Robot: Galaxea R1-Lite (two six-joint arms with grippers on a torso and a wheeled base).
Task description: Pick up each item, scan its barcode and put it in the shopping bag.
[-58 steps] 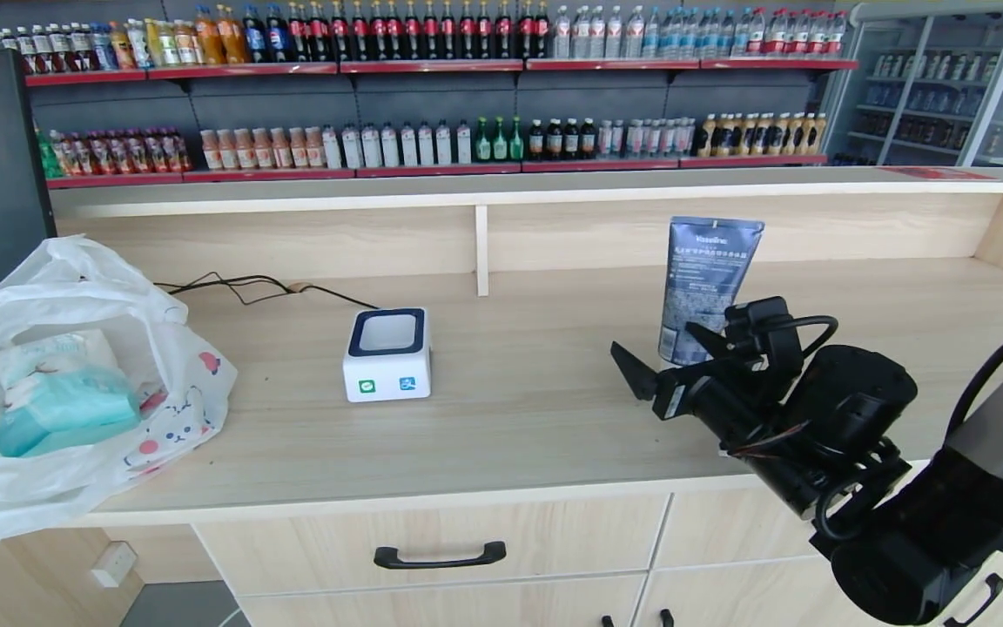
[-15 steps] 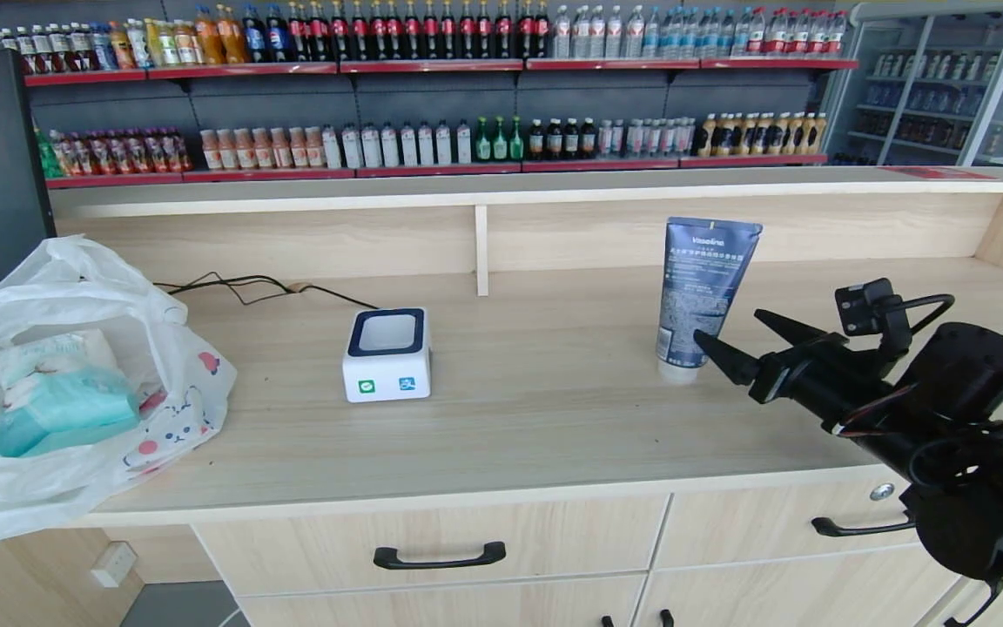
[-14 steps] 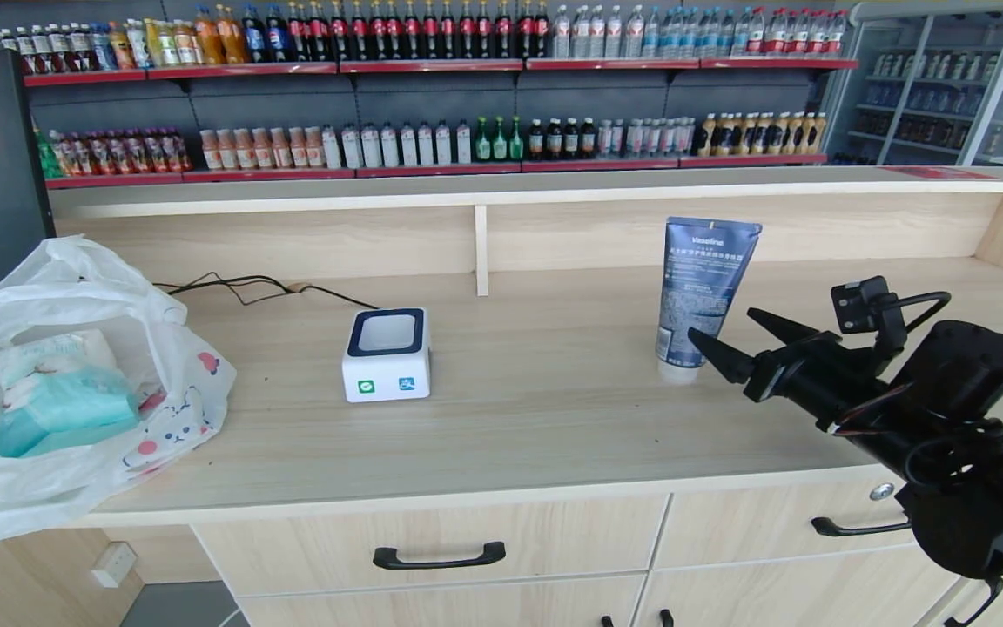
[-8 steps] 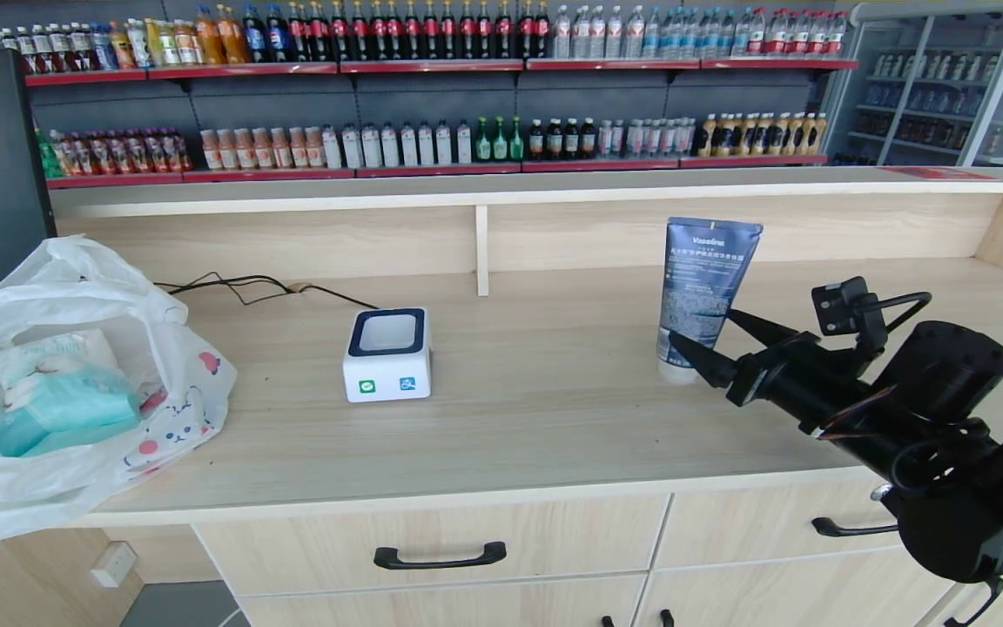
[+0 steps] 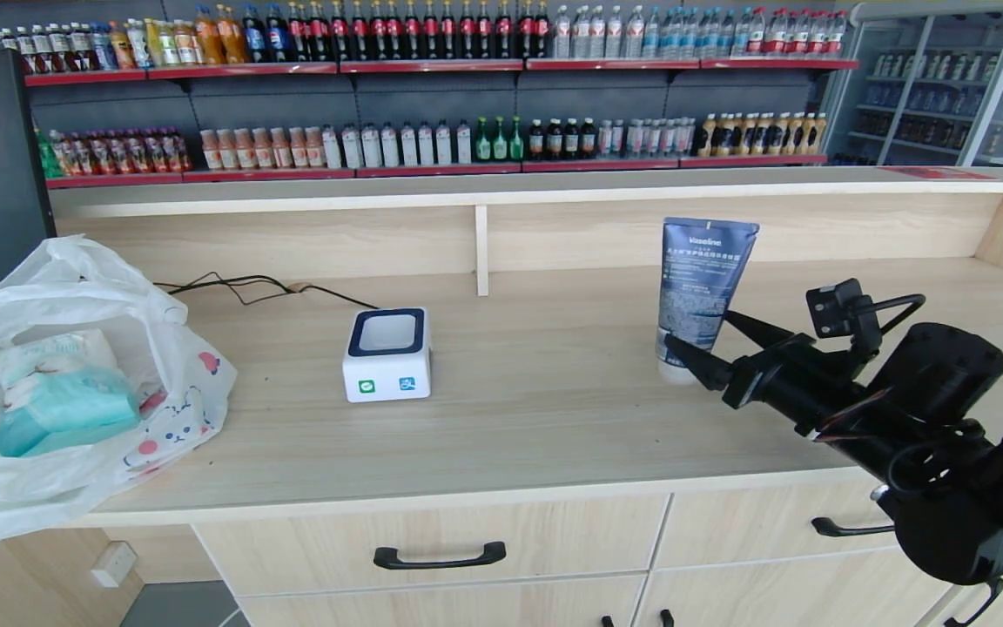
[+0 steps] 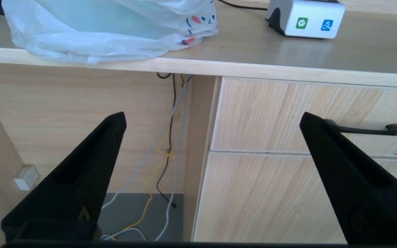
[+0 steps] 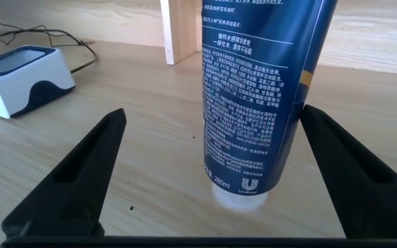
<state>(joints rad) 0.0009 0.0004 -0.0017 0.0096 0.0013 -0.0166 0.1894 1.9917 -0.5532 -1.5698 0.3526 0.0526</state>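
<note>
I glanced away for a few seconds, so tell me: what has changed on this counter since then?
The right claw pulled off to the robot's right, then eased back towards the blue tube. Its open fingers now stand either side of the tube's lower part, not yet shut on it. The tube still stands on its cap, and the scanner and the shopping bag lie as before.

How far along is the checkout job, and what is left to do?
Done: a teal pack lies inside the shopping bag at the left end of the counter. In hand: the right gripper is open, with a finger on either side of the blue tube, which stands on its cap, not yet gripped. Left: grasp the tube, show it to the white scanner, bag it. The left gripper is open, below the counter edge.
</note>
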